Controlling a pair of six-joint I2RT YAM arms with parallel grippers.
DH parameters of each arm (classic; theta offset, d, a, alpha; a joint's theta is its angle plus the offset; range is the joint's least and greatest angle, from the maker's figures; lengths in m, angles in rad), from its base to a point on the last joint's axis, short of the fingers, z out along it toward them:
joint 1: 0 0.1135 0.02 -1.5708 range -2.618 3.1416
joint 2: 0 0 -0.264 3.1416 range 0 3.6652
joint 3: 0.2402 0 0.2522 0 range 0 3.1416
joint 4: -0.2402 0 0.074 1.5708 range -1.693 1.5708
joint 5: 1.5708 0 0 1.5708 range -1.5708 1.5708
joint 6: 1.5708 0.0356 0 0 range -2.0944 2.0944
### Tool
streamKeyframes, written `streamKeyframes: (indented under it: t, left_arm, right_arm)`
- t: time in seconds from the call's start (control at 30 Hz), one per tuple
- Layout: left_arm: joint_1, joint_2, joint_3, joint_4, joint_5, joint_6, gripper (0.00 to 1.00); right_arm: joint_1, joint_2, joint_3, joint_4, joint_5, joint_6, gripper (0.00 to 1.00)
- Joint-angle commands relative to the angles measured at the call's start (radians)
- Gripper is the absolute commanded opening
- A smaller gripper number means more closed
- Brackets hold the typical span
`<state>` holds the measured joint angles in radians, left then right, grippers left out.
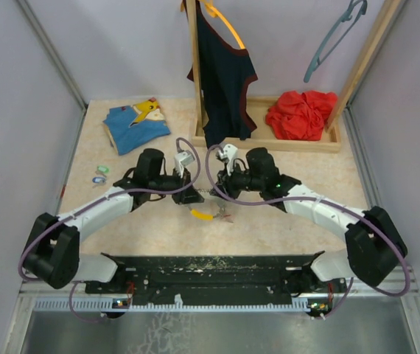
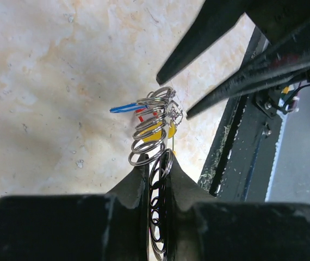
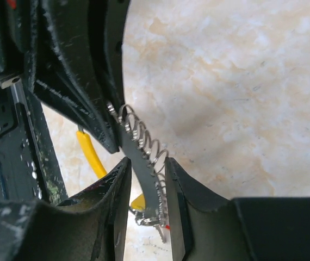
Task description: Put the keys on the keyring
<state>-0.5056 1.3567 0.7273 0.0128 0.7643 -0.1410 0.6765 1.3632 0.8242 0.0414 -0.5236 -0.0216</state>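
The keyring (image 1: 208,212), a string of thin grey wire rings with a yellow tag (image 1: 202,214), hangs between both grippers just above the table's middle. My left gripper (image 1: 193,195) is shut on the keyring (image 2: 144,142); the rings run between its closed fingers (image 2: 136,182), with the yellow tag (image 2: 154,134) and a red piece (image 2: 140,111) beyond. My right gripper (image 3: 147,163) stands open, its jaws on either side of the keyring (image 3: 144,142). Two keys lie far left on the table, one mint green (image 1: 102,170) and one blue (image 1: 98,179), away from both grippers.
A blue and yellow cloth (image 1: 136,125) lies at the back left. A wooden rack holds a dark shirt (image 1: 225,81). A red cloth (image 1: 302,114) sits in its tray (image 1: 269,144). A teal hanger (image 1: 335,37) hangs back right. The black base rail (image 1: 210,269) runs along the near edge.
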Motion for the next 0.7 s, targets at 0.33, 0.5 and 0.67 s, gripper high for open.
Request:
streamKeyframes:
  t: [0.33,0.5,0.67]
  left_arm:
    - [-0.113,-0.086,0.151,-0.280,-0.175,0.394,0.00]
    - [-0.180,-0.123,0.172,-0.346,-0.306,0.541,0.00]
    - [-0.271,-0.189,0.142,-0.330,-0.499,0.667,0.00]
  right_arm:
    - [-0.058,-0.148,-0.146,0.237,-0.030,0.065,0.31]
    - [-0.060,-0.160,-0.185,0.295,-0.027,0.072,0.31]
    - [-0.094,-0.194,-0.274,0.410,-0.055,0.129,0.31]
